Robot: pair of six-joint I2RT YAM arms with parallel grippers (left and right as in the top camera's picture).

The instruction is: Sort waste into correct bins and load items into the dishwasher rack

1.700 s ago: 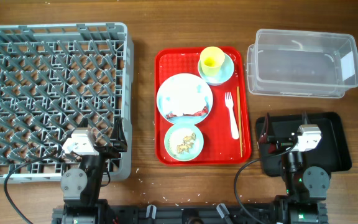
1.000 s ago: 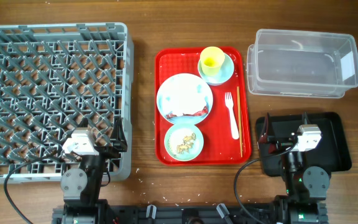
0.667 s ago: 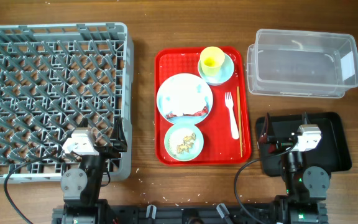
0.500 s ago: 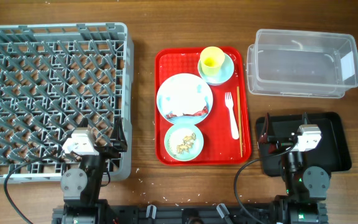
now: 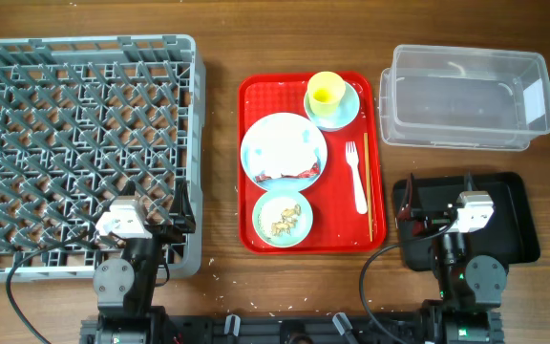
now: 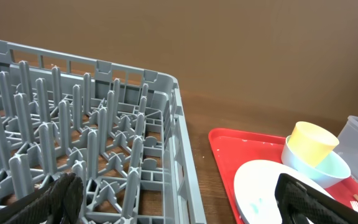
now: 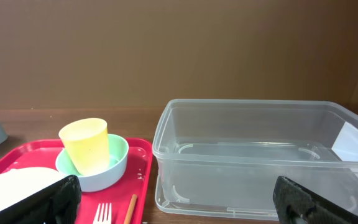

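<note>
The grey dishwasher rack point(image 5: 74, 143) fills the left of the table. A yellow cup point(image 5: 326, 91) stands in a pale green bowl point(image 5: 344, 110). A light blue plate point(image 5: 284, 143) holds a white napkin and a red wrapper point(image 5: 292, 174). A small dish point(image 5: 283, 218) holds food scraps. A white fork point(image 5: 355, 177) and chopsticks point(image 5: 369, 196) lie beside them. The clear tub point(image 5: 464, 96) is at the back right, the black tray point(image 5: 509, 215) in front of it. My left gripper point(image 5: 151, 215) is open and empty over the rack's near right corner. My right gripper point(image 5: 437, 203) is open and empty over the black tray.
The dishes all sit on a red serving tray point(image 5: 256, 96) in the middle. The left wrist view shows the rack point(image 6: 92, 143) and cup point(image 6: 312, 142). The right wrist view shows the tub point(image 7: 260, 155), cup point(image 7: 86, 144) and fork point(image 7: 102, 214). Small crumbs lie near the front edge.
</note>
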